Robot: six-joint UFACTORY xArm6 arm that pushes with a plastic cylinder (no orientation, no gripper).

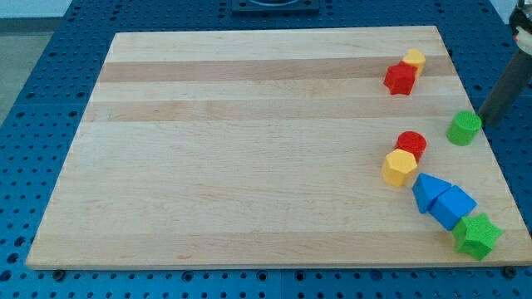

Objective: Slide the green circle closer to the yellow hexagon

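**Rod tip beside the green circle at the board's right edge**

My tip [485, 123] stands at the right edge of the wooden board [249, 149], just to the view's right of the green circle [464, 128]. Whether the two touch cannot be told; at most a sliver separates them. The rod [505, 87] rises from the tip toward the view's upper right and runs out of the picture. The arm carries no jaws or fingers, so there is nothing to open, close or clamp; the rod holds nothing.

Positions taken from the tip:

- The green circle sits immediately to the view's left, upright on the board.
- The yellow hexagon [399, 167] lies further left and toward the view's bottom, well apart from the green circle.
- A red cylinder [411, 144] touches the yellow hexagon on its upper right side and lies between that hexagon and the green circle.
- Toward the view's top and left, a red block [400, 79] and a smaller yellow block [414, 60] sit pressed together; their exact shapes are not clear.
- Toward the view's bottom, two blue blocks [443, 199] lie side by side, and a green star [477, 236] rests against the lower one, near the board's bottom right corner.

The board rests on a blue perforated table [50, 83].
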